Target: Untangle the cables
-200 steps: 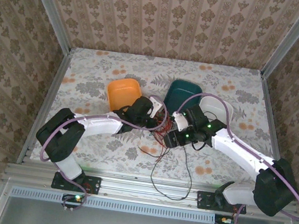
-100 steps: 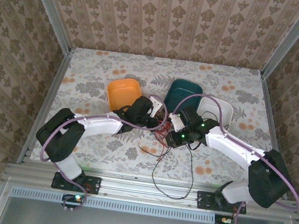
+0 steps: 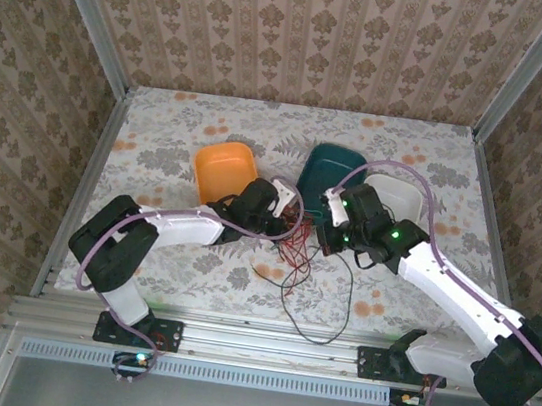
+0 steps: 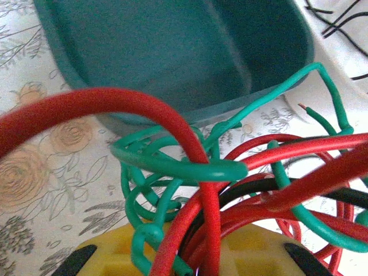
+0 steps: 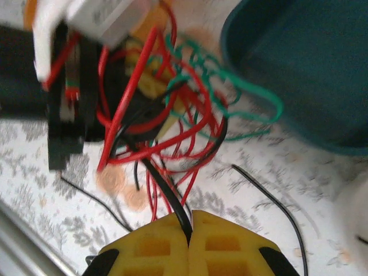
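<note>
A tangle of thin red, green and black cables [image 3: 294,241] lies between both arms at mid-table. My left gripper [image 3: 286,211] is shut on a bundle of them; in the left wrist view its yellow pads [image 4: 115,256] pinch red, green and black strands [image 4: 207,224], and green loops [image 4: 172,167] spread in front. My right gripper [image 3: 332,229] is shut on one black cable [image 5: 167,192], which runs from its yellow pads [image 5: 230,247] up into the knot [image 5: 167,103]. A long black cable loop [image 3: 308,314] trails toward the near edge.
An orange tray [image 3: 225,168], a teal tray [image 3: 332,164] and a white tray [image 3: 398,194] stand in a row just behind the tangle. The teal tray [image 4: 172,52] is close in front of the left gripper. A loose black wire [image 5: 270,198] lies on the floral cloth.
My right gripper has pulled back and up toward the teal tray with the black cable, and the right arm has straightened. The black loop near the front edge shifted. The left arm barely moved.
</note>
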